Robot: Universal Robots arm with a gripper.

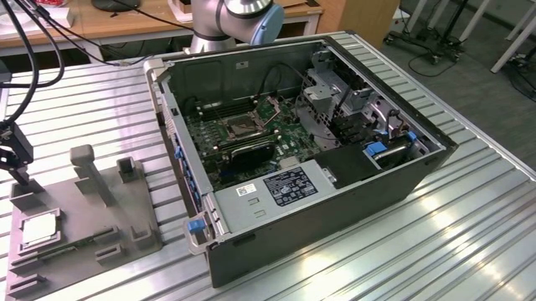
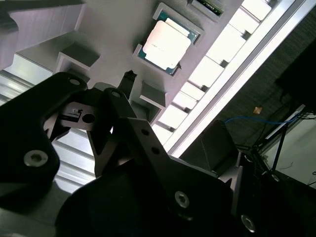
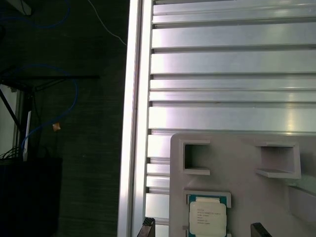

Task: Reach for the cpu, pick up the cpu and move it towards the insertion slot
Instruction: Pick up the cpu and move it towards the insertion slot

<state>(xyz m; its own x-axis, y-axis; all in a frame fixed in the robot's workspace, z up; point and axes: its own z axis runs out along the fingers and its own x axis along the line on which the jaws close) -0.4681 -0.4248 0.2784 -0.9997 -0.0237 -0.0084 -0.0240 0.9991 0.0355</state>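
The tool (image 1: 24,179), a black two-fingered gripper on the arm's wrist, hangs at the exterior view's left edge, at roughly nine o'clock from the computer case (image 1: 402,188), a black open-sided metal tower lying on its side. Its fingers are spread apart and clamp nothing. In the first wrist view the two dark fingertips (image 3: 147,227) stand wide, one to each side of the cpu (image 3: 207,218), each tip apart from the chip.

The cpu is a small flat square chip with a pale silvery face and a thin darker rim. It lies flat in a raised square frame of the fixture plate (image 1: 84,251), a grey plastic board with upright blocks and pockets. In the exterior view the cpu (image 1: 37,231) sits at about six o'clock from the tool, and the tool's tip is over the plate without touching the chip. In the second wrist view the chip lies in its frame beyond the tool's black linkage.

The plate rests on the counter (image 1: 435,238), a ribbed aluminium surface, at about eight o'clock from the case. Inside the case, the green motherboard (image 1: 209,145) carries the insertion slot (image 1: 240,127), a square socket with a dark centre framed by a silvery bracket. The slot is at about two o'clock from the cpu and well apart from it. The silver arm (image 1: 238,15) with a blue cap rises at twelve o'clock behind the case.
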